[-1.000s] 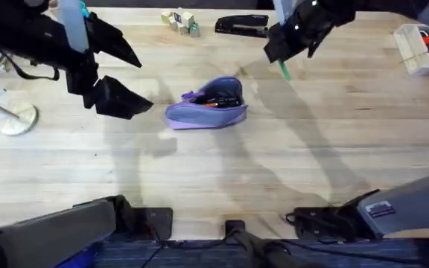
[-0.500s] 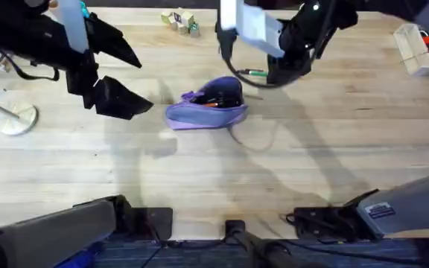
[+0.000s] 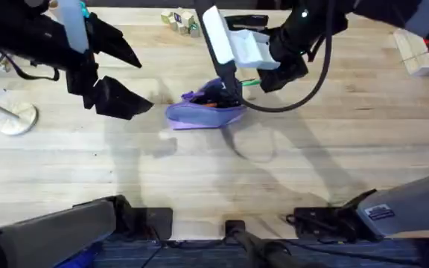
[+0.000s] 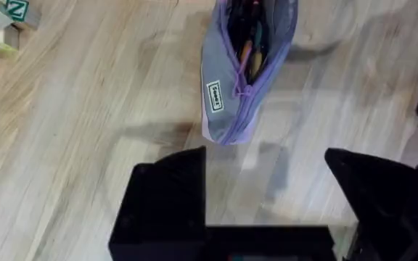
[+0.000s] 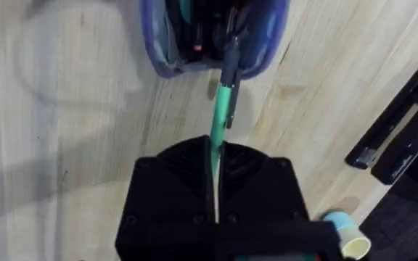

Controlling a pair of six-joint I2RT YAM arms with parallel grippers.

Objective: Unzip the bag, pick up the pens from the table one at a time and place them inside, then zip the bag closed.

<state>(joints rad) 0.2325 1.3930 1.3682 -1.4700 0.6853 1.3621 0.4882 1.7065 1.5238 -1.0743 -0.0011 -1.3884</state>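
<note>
The lavender bag (image 3: 205, 110) lies unzipped on the table (image 3: 214, 171), with an orange pen (image 4: 246, 54) and dark items inside. My right gripper (image 3: 238, 83) is shut on the green pen (image 5: 223, 109). The pen's black cap points into the bag's open mouth (image 5: 212, 32). My left gripper (image 3: 121, 74) hangs open to the left of the bag, holding nothing. In the left wrist view the bag (image 4: 242, 72) lies just beyond the open fingers (image 4: 169, 196).
A black stapler (image 3: 242, 24) lies at the table's far edge behind the right arm. Small letter blocks (image 3: 181, 20) stand to its left. A white box (image 3: 421, 46) sits at the far right and a round lamp base (image 3: 17, 117) at the left.
My right arm swung left from the far side toward the bag, carrying the green pen until its tip reached the bag's opening. The left arm stayed still.
</note>
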